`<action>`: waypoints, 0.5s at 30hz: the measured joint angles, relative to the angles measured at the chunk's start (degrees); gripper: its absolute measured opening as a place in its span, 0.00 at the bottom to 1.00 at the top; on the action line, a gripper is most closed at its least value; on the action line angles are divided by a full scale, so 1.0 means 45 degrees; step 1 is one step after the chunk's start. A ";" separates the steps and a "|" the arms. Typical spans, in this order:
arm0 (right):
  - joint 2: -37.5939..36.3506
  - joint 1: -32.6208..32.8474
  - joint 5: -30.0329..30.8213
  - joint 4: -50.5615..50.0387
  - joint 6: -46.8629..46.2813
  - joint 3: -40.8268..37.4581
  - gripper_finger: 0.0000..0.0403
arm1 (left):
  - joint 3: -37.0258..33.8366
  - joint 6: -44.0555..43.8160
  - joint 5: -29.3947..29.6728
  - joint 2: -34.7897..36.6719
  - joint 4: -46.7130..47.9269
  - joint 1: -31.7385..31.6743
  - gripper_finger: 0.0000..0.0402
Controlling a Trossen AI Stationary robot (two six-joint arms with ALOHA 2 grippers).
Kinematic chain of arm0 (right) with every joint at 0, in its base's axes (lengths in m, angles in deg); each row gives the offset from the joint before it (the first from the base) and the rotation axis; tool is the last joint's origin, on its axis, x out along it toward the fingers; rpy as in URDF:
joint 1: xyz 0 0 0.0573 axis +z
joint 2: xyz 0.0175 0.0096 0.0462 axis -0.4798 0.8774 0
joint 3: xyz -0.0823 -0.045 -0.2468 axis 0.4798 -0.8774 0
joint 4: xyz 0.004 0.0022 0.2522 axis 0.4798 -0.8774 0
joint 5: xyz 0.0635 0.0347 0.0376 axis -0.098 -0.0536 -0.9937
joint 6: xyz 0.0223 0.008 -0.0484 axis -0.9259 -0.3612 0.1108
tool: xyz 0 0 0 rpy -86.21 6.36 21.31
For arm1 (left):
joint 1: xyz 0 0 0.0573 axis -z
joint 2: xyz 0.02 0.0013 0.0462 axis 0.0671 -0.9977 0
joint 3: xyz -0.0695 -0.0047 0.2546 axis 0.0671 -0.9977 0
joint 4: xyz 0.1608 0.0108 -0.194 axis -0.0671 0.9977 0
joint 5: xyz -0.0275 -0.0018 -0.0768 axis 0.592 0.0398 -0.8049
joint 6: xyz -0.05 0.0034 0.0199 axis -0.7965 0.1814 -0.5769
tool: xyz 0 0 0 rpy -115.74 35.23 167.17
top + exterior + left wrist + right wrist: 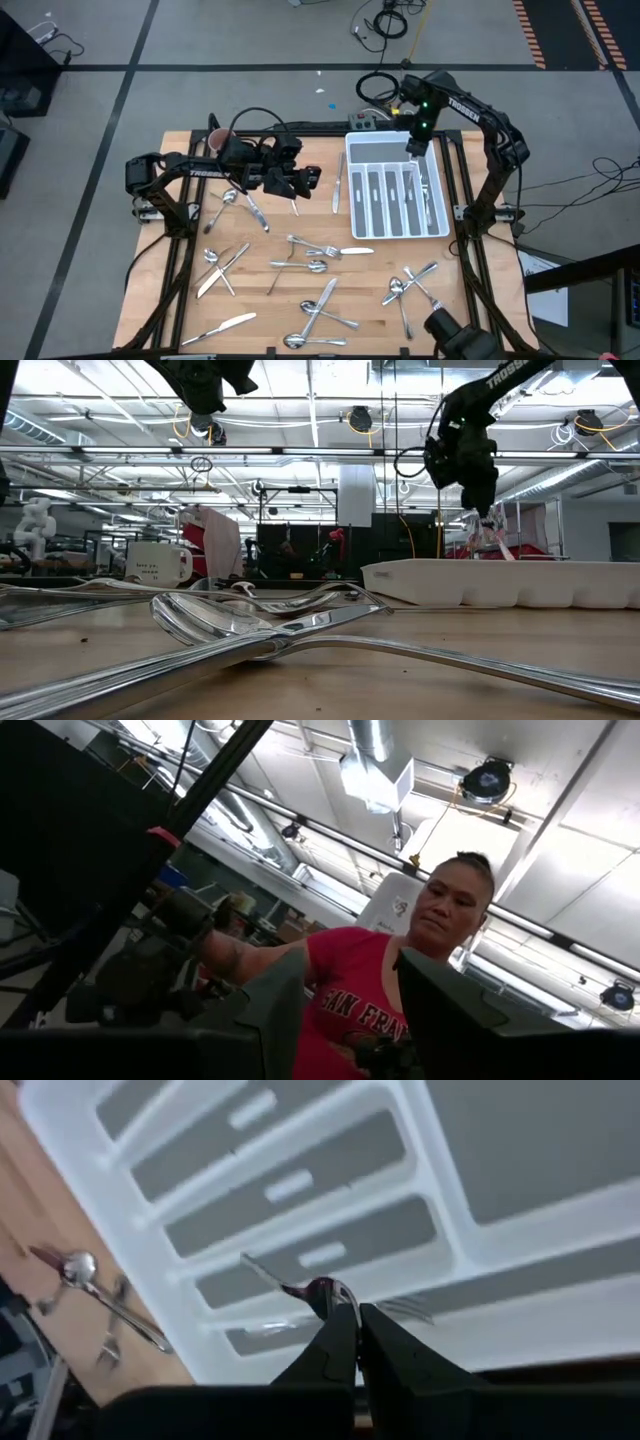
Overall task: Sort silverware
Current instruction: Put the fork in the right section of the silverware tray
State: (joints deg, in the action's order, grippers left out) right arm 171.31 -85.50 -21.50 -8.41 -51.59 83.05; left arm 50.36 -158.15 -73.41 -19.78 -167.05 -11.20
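- Holding a fork [300, 1287] pinched at its head, our right end effector [357, 1325] hangs over the white cutlery tray [352, 190], above its right-hand slots.
- Our left end effector [303, 180] hovers high over the counter [180, 290]; its fingers are partly open.
- Other silverware [318, 266] lies scattered across the counter.
- We see a mug [158, 563] at the far left corner.

Both arms are black. The right arm [490, 120], upper right of the high view, carries white "TROSSEN" lettering and a green light near its wrist. The left arm [200, 170], at centre left, has the same lettering, with black cables looping over its wrist.
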 joint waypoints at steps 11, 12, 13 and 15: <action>-0.0008 -0.0564 -0.0529 0.0006 0.0580 -0.0850 0.00 | 0.0000 0.0140 0.0000 0.0000 0.0323 0.0000 0.41; -0.0041 -0.0609 -0.0789 0.0009 0.0498 -0.0965 0.00 | 0.0000 0.0140 0.0001 0.0000 0.0323 0.0000 0.41; -0.0090 -0.0624 -0.0942 0.0009 0.0385 -0.1078 0.00 | 0.0000 0.0140 0.0005 0.0000 0.0322 0.0000 0.41; -0.0257 -0.0628 -0.0964 0.0012 0.0342 -0.1282 0.00 | 0.0000 0.0135 0.0005 0.0000 0.0332 0.0000 0.41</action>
State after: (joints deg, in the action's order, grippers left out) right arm 170.15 -88.33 -25.84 -8.35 -50.05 77.28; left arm 50.36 -157.55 -73.39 -19.78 -165.56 -11.20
